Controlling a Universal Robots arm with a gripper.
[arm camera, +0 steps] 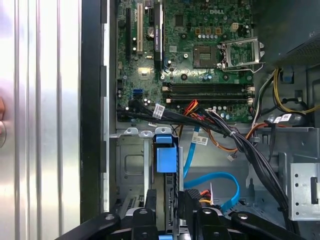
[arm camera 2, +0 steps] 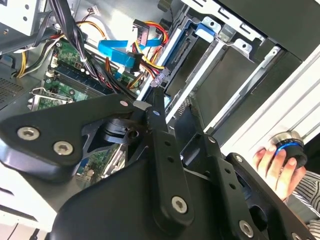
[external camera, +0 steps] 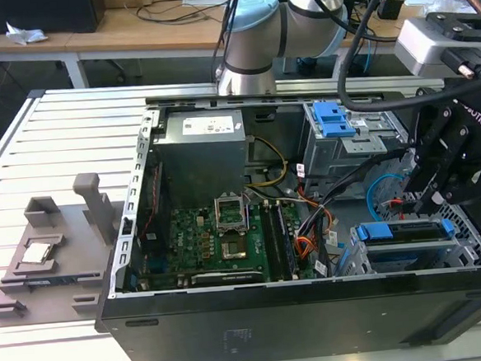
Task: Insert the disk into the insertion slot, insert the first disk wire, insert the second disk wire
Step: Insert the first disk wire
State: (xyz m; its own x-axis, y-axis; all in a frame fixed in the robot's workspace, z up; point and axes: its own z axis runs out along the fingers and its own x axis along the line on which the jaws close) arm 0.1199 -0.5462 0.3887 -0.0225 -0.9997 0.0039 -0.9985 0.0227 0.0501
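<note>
The disk (external camera: 405, 237), in its blue caddy, sits in the insertion slot (external camera: 357, 259) of the silver cage at the case's front corner, on the exterior view's right. Its blue handle tab (arm camera: 165, 154) points toward the motherboard. My gripper (external camera: 409, 206) hangs just above the disk, open, with the fingers (arm camera: 150, 200) on either side of the disk's edge (arm camera: 171, 195); contact is not clear. A loose blue flat cable (arm camera: 215, 177) and a red-yellow-black wire connector (arm camera: 201, 192) lie beside the fingers. In the second wrist view the gripper (arm camera 2: 174, 100) points at the cage (arm camera 2: 235, 42), close to a red plug (arm camera 2: 158, 77).
A black cable bundle (arm camera: 240, 145) crosses between the motherboard (external camera: 220, 240) and the cage. A taller grey cage with a blue latch (external camera: 331, 120) stands behind, next to the power supply (external camera: 201, 150). A grey fixture (external camera: 55, 251) lies outside the case. A hand (arm camera 2: 272, 160) holds a knob.
</note>
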